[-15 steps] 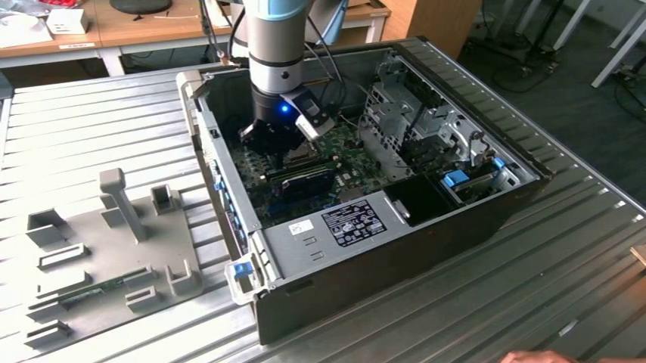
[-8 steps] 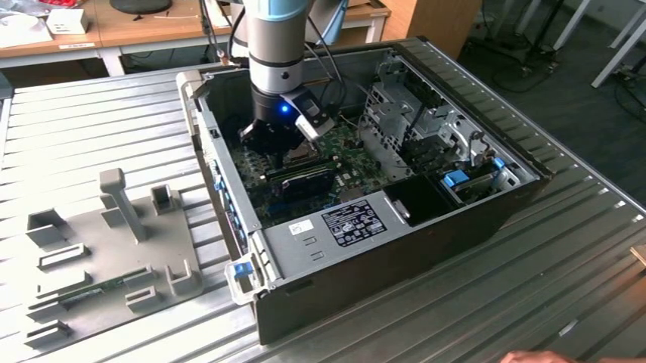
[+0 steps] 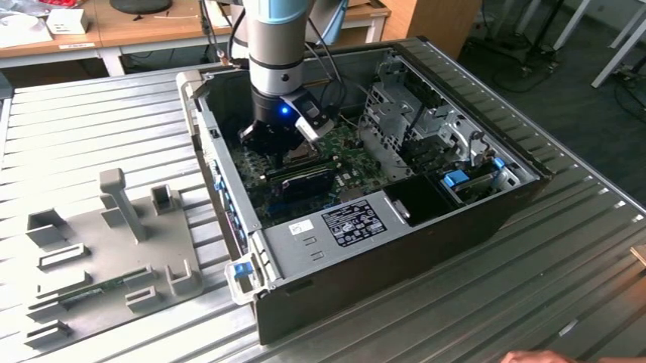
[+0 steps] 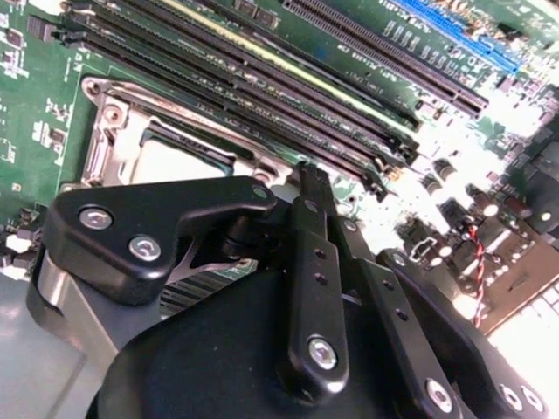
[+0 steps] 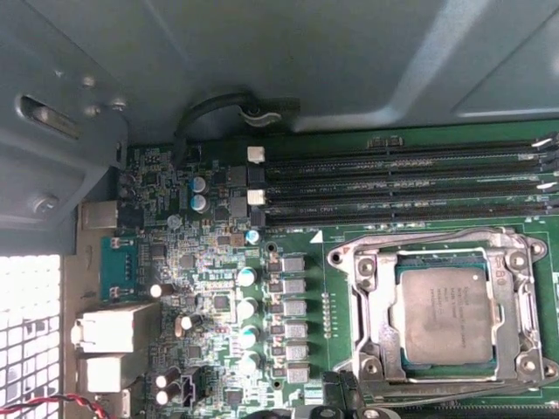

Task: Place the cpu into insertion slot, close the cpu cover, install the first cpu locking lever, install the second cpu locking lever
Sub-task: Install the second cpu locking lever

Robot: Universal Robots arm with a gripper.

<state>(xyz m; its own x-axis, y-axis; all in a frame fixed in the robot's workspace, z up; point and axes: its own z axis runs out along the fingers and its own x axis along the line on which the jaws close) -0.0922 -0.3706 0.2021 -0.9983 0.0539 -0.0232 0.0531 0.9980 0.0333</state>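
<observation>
The cpu, a silvery-tan square chip, lies flat in the insertion slot on the green board. The cpu cover, a thin metal frame, lies down around the chip, which shows through its window. A thin metal bar runs along the slot's edge beside the memory slots. In the second wrist view the black gripper hangs close over the slot, where a pale patch of the cpu shows. In the exterior view the gripper reaches down into the open computer case, just above the board.
Long black memory slots run beside the socket. The case wall and metal drive cage hem in the arm. A grey fixture plate lies on the ribbed table at the exterior view's left. A hand shows at the near edge.
</observation>
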